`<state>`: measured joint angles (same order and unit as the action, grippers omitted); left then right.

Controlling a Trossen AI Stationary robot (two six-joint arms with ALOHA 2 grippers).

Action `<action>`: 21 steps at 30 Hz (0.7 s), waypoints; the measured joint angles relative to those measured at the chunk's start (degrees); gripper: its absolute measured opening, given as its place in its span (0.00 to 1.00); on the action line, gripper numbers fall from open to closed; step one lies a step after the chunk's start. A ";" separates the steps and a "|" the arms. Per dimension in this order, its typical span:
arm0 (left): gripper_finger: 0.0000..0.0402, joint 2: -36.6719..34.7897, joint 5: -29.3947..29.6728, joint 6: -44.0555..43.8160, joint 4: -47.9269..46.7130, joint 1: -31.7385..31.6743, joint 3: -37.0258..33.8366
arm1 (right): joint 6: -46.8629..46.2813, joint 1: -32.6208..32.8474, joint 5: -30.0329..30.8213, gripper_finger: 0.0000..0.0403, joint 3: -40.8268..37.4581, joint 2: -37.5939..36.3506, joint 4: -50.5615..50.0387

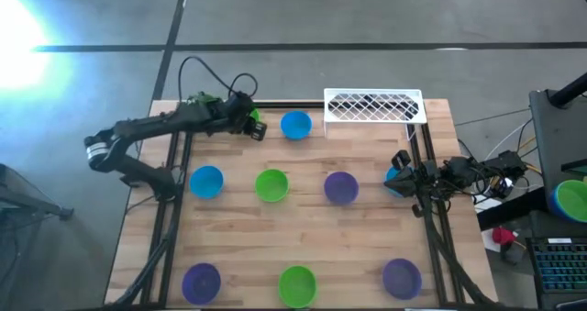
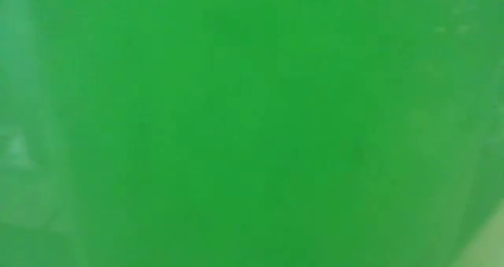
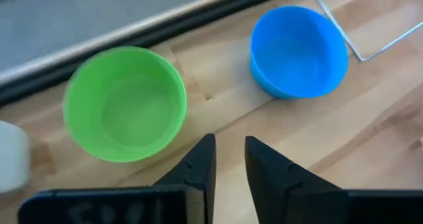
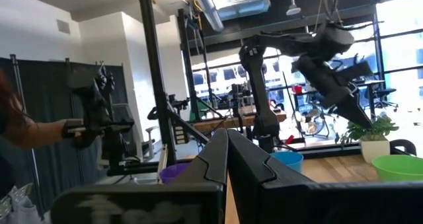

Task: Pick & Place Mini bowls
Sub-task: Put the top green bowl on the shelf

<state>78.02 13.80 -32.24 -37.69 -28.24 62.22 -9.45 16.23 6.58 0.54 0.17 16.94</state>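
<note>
The left gripper (image 3: pixel 229 159), fingers slightly apart and empty, hovers beside a green bowl (image 3: pixel 125 103) near the table's (image 1: pixel 367 228) far edge; placement looks not yet begun.

A robotics lab or workshop: exposed ceiling ducts (image 4: pixel 211 6) at upper centre, big windows (image 4: pixel 396 45) at right, another robot arm (image 4: pixel 310 59), workbenches (image 4: pixel 225 123) behind, concrete floor (image 1: pixel 275 17).

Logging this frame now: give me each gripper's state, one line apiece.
Left gripper: slightly open, holding nothing, beside a green bowl.
Right gripper: shut, holding nothing, at the table's right edge.
</note>
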 joint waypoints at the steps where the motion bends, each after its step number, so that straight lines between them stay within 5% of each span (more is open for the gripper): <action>1: 0.19 1.05 -1.19 -0.23 -0.14 -0.54 0.50 | 0.00 0.02 -0.01 0.02 0.01 -0.01 -0.02; 21: 0.19 16.42 -2.08 3.22 2.10 -6.04 2.35 | 0.00 0.01 0.00 0.02 0.00 0.00 -0.02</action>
<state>94.44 11.72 -29.01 -35.59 -34.28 64.58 -9.45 16.24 6.58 0.54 0.17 16.93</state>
